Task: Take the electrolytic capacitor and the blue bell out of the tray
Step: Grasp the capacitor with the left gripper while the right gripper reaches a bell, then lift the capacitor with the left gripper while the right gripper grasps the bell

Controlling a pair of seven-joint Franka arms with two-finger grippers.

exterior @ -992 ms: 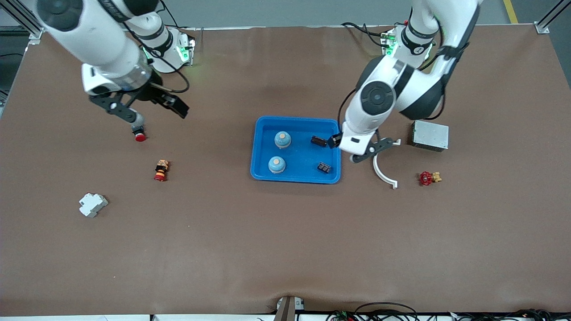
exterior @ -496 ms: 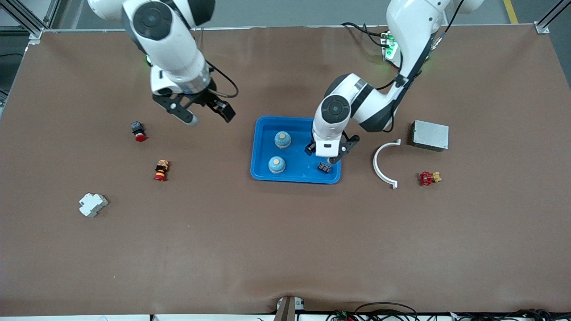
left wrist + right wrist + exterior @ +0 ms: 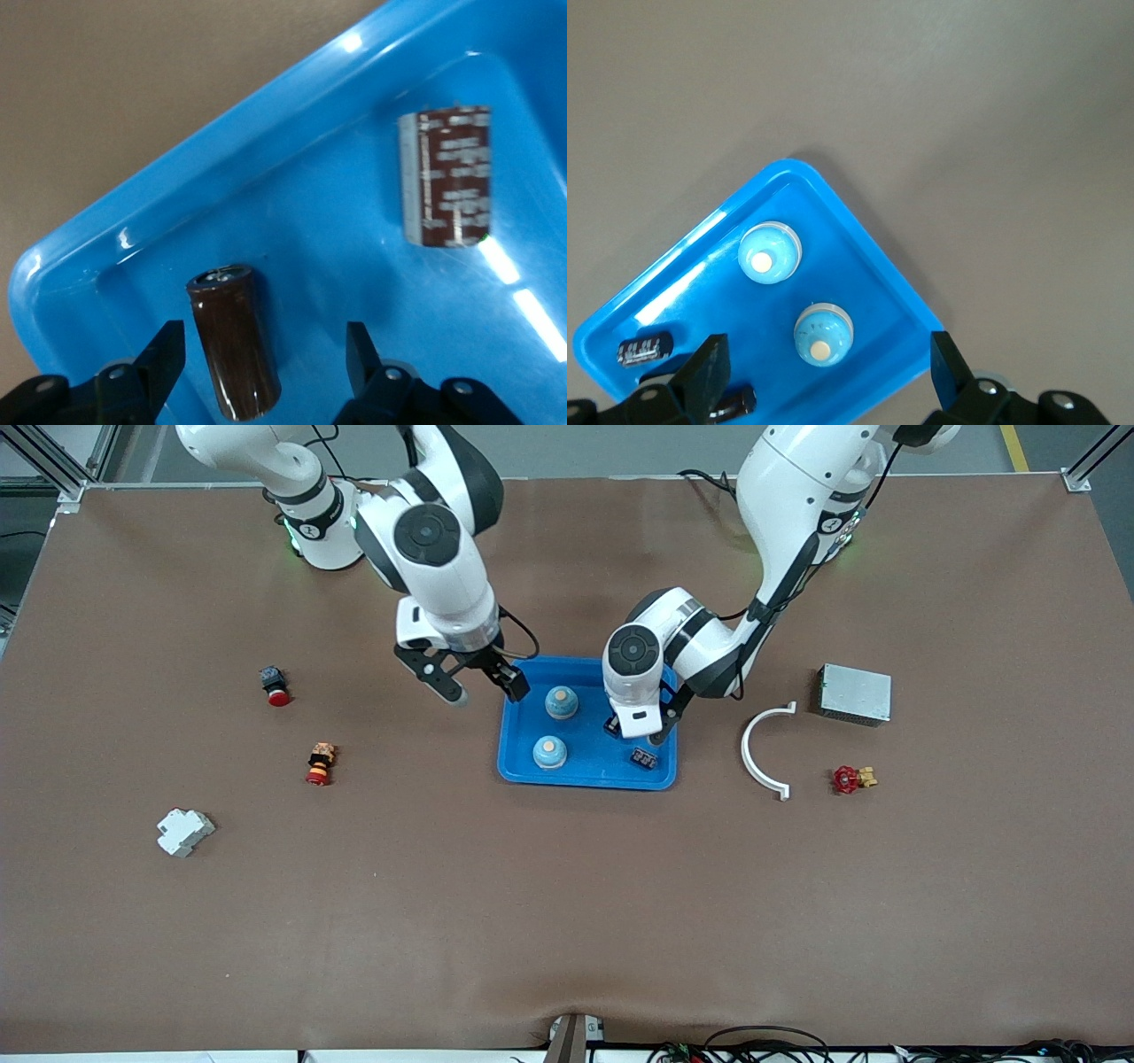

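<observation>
A blue tray (image 3: 586, 780) in the middle of the table holds two blue bells (image 3: 560, 702) (image 3: 549, 753) and a dark capacitor (image 3: 645, 759). My left gripper (image 3: 633, 732) is down in the tray, over a second capacitor hidden there. In the left wrist view that brown capacitor (image 3: 235, 341) lies between my open left gripper (image 3: 263, 354), with gaps on both sides; the other capacitor (image 3: 447, 177) lies apart. My right gripper (image 3: 485, 689) hangs open over the tray's edge toward the right arm's end. In the right wrist view, one bell (image 3: 822, 335) is below my right gripper (image 3: 828, 372).
Toward the right arm's end lie a red push button (image 3: 275, 686), a red-and-yellow button (image 3: 319, 763) and a white breaker (image 3: 184, 831). Toward the left arm's end lie a white curved piece (image 3: 783, 790), a grey metal box (image 3: 854, 693) and a red valve (image 3: 850, 779).
Both arms have swung in to the tray. The left gripper came down around a capacitor and its fingers narrowed. The right gripper moved from over the red button to the tray's edge.
</observation>
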